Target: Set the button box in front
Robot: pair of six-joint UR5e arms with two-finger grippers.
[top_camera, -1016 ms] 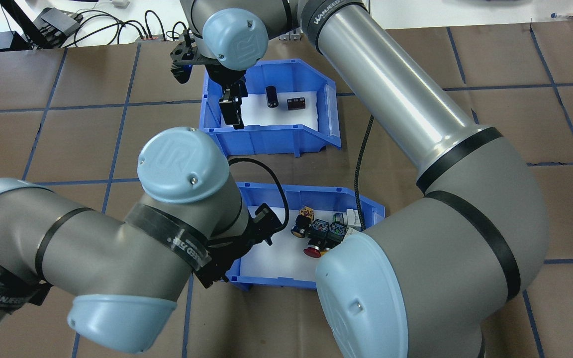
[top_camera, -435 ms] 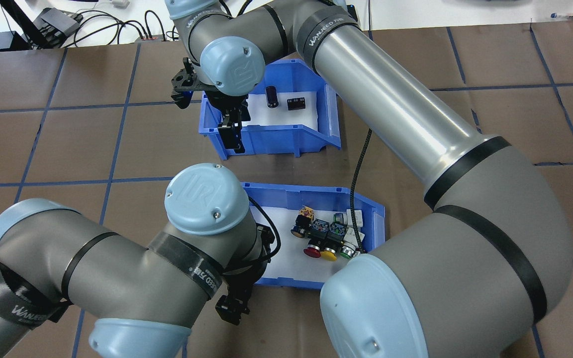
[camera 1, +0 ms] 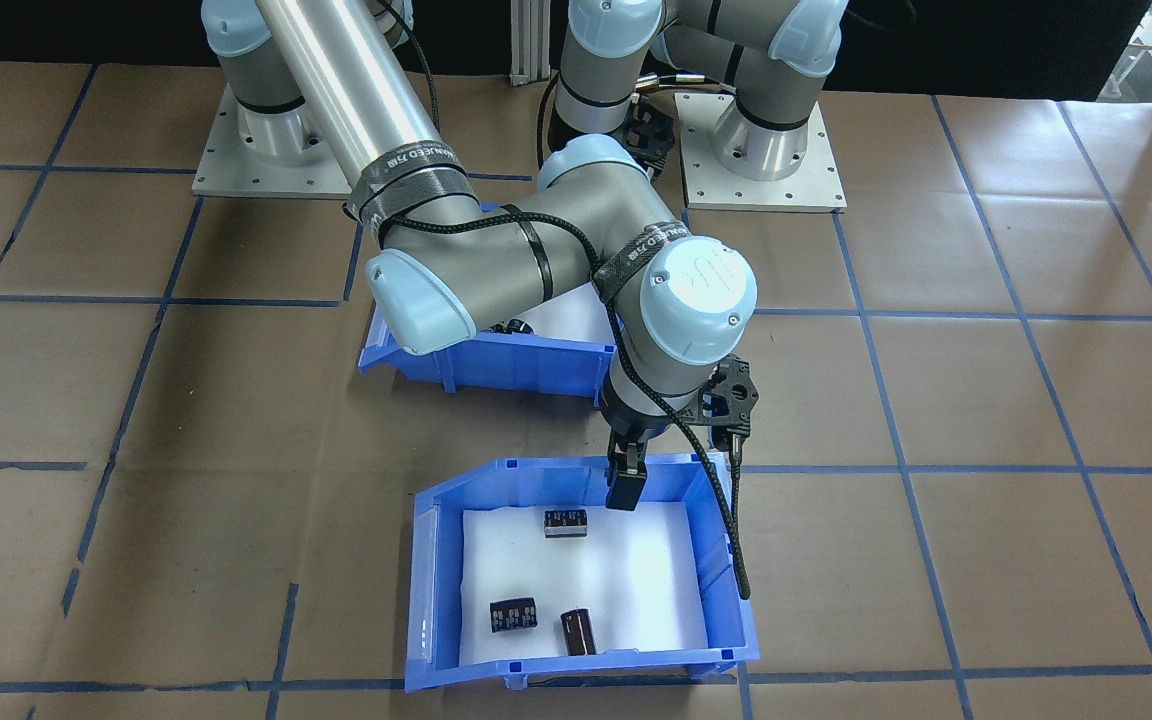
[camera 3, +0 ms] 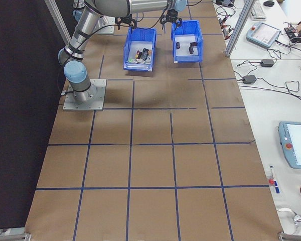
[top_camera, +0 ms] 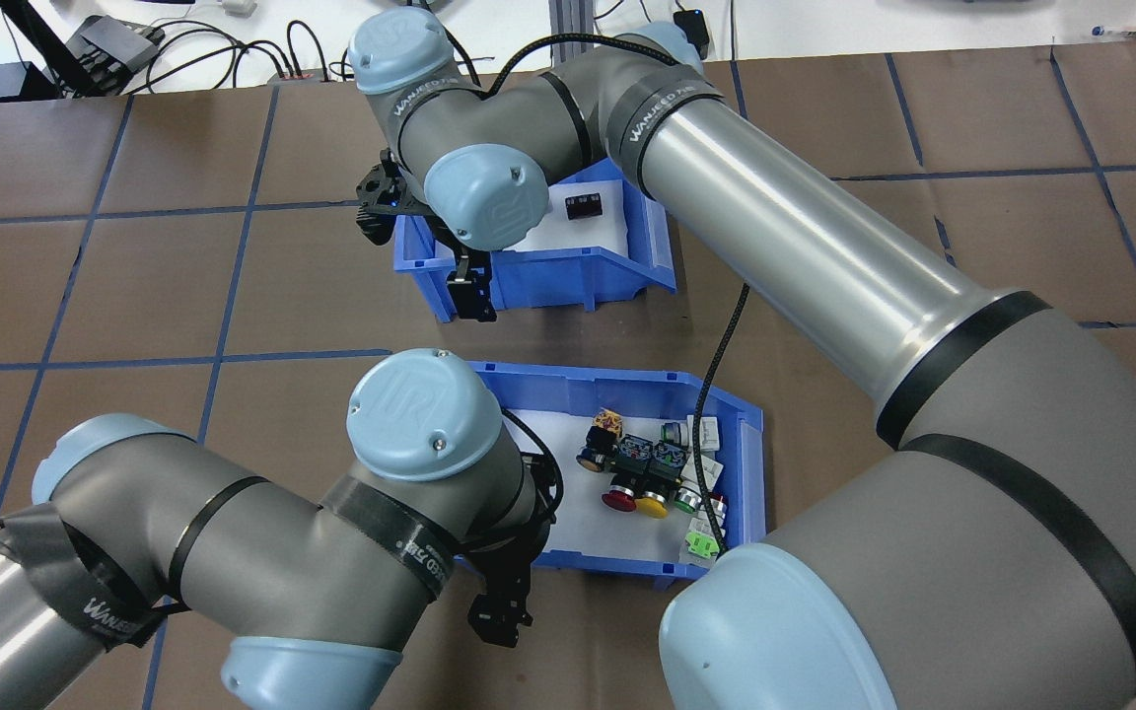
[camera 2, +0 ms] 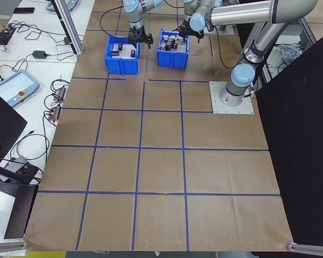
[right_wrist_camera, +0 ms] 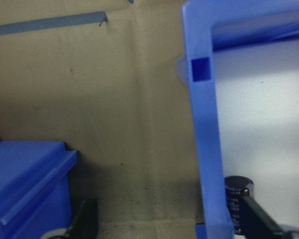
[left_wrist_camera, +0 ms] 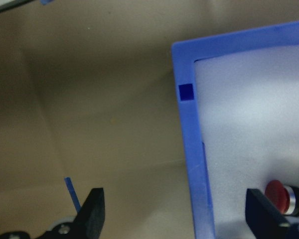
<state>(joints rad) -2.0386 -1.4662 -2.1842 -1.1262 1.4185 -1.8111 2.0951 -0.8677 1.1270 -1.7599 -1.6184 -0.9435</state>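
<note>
Left gripper [left_wrist_camera: 172,211], jaws spread, straddles the button box [left_wrist_camera: 189,149] near wall, positioned to grip it.

The button box [top_camera: 748,463] is blue with a white floor, its buttons [top_camera: 649,473] capped red, yellow and green. The table [top_camera: 1022,237] is brown, crossed by blue lines

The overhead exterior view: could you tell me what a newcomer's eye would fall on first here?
Two blue bins between the big grey arms: the button box near the robot, bright with red, yellow and green push buttons, and the other bin farther out, holding dark parts. Each has a gripper astride a wall: the left gripper on the button box, the right gripper on the far one, both open.
</note>
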